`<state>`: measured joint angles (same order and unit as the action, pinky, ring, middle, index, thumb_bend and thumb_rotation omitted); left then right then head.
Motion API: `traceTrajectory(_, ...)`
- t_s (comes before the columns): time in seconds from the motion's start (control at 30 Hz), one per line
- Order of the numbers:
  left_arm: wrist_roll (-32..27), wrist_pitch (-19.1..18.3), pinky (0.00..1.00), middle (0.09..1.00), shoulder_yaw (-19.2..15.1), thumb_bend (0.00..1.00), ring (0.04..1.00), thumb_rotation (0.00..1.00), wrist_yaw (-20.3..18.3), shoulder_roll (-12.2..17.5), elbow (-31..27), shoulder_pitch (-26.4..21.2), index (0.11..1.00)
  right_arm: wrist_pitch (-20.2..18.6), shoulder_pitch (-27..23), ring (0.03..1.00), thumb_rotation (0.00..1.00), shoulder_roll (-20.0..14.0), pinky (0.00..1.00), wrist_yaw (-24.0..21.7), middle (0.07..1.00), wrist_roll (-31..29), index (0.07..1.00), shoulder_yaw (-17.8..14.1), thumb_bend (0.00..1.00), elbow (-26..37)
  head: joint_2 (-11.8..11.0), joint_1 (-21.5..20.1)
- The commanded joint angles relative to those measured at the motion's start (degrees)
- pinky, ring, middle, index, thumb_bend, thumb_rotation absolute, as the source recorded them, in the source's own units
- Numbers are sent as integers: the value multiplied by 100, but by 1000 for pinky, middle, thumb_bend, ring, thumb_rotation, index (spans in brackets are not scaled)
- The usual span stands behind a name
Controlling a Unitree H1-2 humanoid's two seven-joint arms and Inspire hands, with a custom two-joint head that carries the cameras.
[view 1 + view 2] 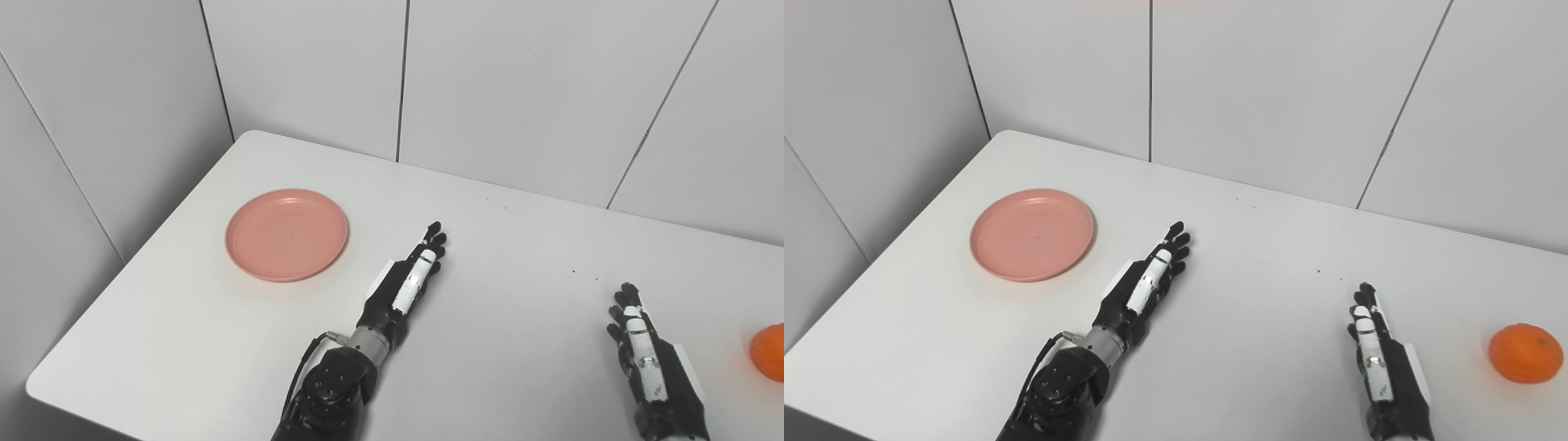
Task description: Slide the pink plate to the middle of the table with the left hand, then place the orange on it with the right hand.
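Left robot hand [1145, 278] empty | pink plate [1032, 234] near left edge | orange [1525, 353] far right

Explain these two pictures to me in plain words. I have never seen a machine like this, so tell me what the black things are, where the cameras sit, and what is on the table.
Both pictures show one scene, taken by two cameras side by side on a humanoid robot's head, looking down at a white table. The black things rising from the bottom edge are its two arms, each ending in a hand with fingers and a thumb. The left hand and the right hand both have their fingers stretched out and hold nothing. A pink plate with nothing on it lies toward the table's left side, apart from the left hand. An orange sits at the far right, beside the right hand but untouched.
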<state>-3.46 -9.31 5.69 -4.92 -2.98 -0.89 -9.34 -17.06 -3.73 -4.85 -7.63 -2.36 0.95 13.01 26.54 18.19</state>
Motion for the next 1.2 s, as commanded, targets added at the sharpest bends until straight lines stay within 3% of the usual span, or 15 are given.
traceTrajectory(0.0,-15,-15,1000,1000,51,366,1000,1000,-48,-65,-44,-140,1000,115,-117,1000,1000,35,1000,35,1000,-57,1000,-12,72,180,4,20)
traceTrajectory(0.37,32,-187,1000,1000,52,386,1000,1000,-112,128,-377,-159,1000,148,-123,1000,1000,74,1000,64,1000,26,1000,36,63,178,-20,36)
traceTrajectory(0.7,37,-626,1000,1000,24,438,1000,1000,-194,305,-1089,-264,1000,149,-115,1000,1000,106,1000,89,1000,11,1000,64,51,183,-42,62)
traceTrajectory(1.17,-181,-1307,991,983,-243,411,971,1000,-195,433,-2081,-700,972,90,-123,1000,1000,130,1000,124,1000,2,1000,100,26,187,-114,106)
